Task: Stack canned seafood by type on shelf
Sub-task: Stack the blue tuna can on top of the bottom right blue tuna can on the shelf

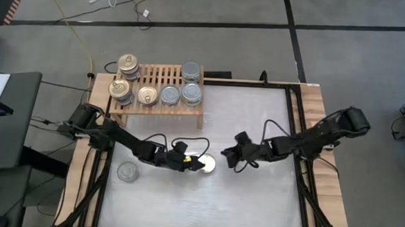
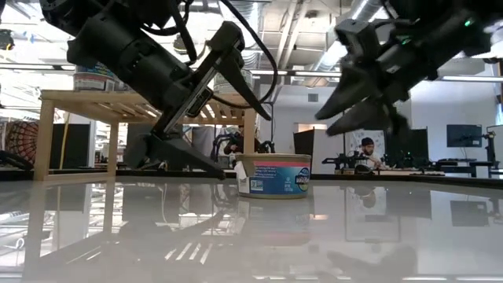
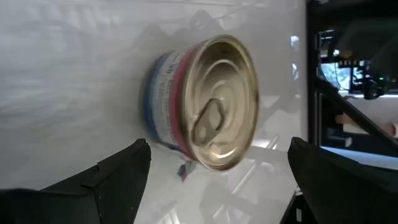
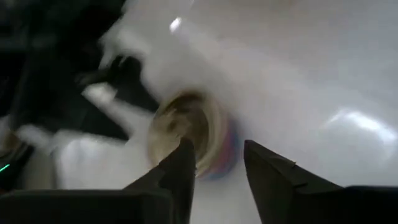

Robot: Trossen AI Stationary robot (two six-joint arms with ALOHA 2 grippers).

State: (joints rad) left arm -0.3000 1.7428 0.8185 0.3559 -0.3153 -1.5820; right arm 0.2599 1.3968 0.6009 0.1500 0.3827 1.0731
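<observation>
A gold pull-tab can (image 1: 205, 164) with a blue and red label stands upright on the white table (image 1: 253, 206), between my two grippers. My left gripper (image 3: 217, 180) is wide open just to the can's left, its fingers on either side of the can (image 3: 214, 102) without touching it. My right gripper (image 4: 214, 168) hangs a little above and to the right of the can (image 4: 186, 134), fingers apart with nothing between them. The wooden shelf (image 1: 164, 75) at the far left carries gold-topped cans (image 1: 128, 64) on its left part and silver-topped cans (image 1: 190, 92) on its right part.
A clear cup (image 1: 127, 171) stands alone on the table near the left edge, beside my left arm. Cables trail over the table around both arms. A wooden frame borders the table. Bare table lies toward the near edge.
</observation>
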